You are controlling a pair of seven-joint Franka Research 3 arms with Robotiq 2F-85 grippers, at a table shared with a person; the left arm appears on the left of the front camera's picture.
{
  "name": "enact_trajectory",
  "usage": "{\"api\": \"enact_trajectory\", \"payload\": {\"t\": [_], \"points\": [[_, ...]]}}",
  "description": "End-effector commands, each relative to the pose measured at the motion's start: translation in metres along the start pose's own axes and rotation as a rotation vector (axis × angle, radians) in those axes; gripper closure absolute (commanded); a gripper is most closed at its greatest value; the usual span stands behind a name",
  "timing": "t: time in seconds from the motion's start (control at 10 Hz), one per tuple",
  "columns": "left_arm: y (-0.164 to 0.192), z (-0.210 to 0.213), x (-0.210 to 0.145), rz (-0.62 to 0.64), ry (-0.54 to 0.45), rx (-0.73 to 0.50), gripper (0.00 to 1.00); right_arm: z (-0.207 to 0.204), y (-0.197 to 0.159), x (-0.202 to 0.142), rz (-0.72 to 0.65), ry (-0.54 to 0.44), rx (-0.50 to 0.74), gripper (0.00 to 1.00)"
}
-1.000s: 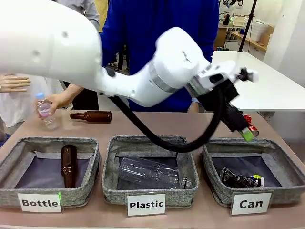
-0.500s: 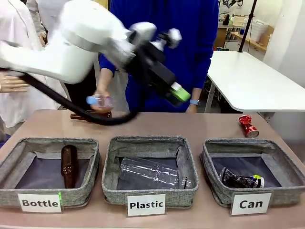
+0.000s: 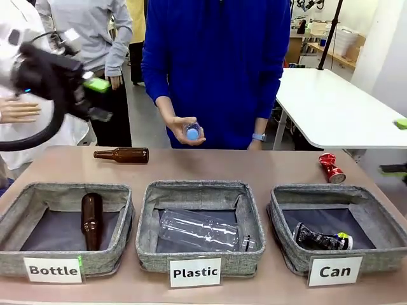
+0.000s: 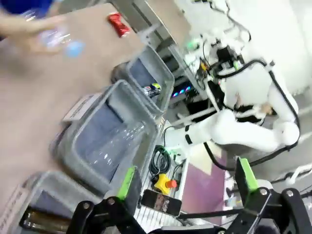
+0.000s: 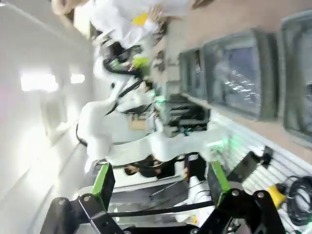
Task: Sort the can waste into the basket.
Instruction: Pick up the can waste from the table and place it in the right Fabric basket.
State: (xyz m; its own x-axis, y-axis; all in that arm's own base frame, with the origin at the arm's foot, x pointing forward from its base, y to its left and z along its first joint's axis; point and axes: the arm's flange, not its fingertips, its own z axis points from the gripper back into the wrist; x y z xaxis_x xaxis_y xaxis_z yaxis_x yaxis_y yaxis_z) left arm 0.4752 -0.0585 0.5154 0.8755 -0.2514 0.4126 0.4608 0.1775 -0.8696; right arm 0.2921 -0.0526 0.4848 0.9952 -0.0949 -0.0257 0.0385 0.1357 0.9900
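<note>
Brown tabletop (image 3: 267, 166) runs across in front of you, with a person (image 3: 216, 63) in a blue top at the far side. Your left gripper (image 3: 100, 99) hangs high off the table's left end, its jaws spread wide and nothing between the green pads. Your right gripper (image 3: 397, 146) sits at the opposite end, partly cut off by the picture's edge. Its wrist view shows both fingers well apart and empty too.

Below your right gripper and inward from it stands the Can basket (image 3: 311, 189), marked by a white card (image 3: 334, 271). You can see the dark can (image 3: 321, 240) lying on its side inside it, on the lining. The red can (image 3: 331, 168) lies on bare table just behind that basket's far rim, outside it. It is near your right gripper's lower finger and well apart from your left gripper.

Right of your left gripper, the person's hand (image 3: 180, 127) holds a small clear bottle (image 3: 191, 131) with a blue cap above the far edge. A loose brown bottle (image 3: 121, 154) lies on the table beneath your left gripper, slightly to its right. Farther down, the Bottle basket (image 3: 38, 190) holds a second brown bottle (image 3: 91, 219), and the Plastic basket (image 3: 191, 186) holds a clear plastic bottle (image 3: 200, 230).
</note>
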Motion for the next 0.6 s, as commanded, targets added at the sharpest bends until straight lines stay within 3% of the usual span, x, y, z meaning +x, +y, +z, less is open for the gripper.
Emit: {"api": "enact_trajectory", "payload": {"t": [0.0,0.3,0.4,0.5], "points": [[0.034,0.033,-0.027,0.116,-0.125,-0.061,0.00,-0.042,-0.003,0.018,-0.083,0.014,0.026,0.00],[0.079,0.096,-0.109,0.193,-0.355,-0.062,0.00,-0.072,-0.011,0.037,-0.106,0.035,0.014,0.00],[0.092,0.108,-0.129,0.177,-0.372,-0.059,0.00,-0.058,-0.013,0.029,-0.071,0.061,0.023,0.00],[0.087,0.096,-0.093,0.224,-0.267,-0.038,0.00,-0.058,-0.013,0.029,-0.071,0.061,0.023,0.00]]}}
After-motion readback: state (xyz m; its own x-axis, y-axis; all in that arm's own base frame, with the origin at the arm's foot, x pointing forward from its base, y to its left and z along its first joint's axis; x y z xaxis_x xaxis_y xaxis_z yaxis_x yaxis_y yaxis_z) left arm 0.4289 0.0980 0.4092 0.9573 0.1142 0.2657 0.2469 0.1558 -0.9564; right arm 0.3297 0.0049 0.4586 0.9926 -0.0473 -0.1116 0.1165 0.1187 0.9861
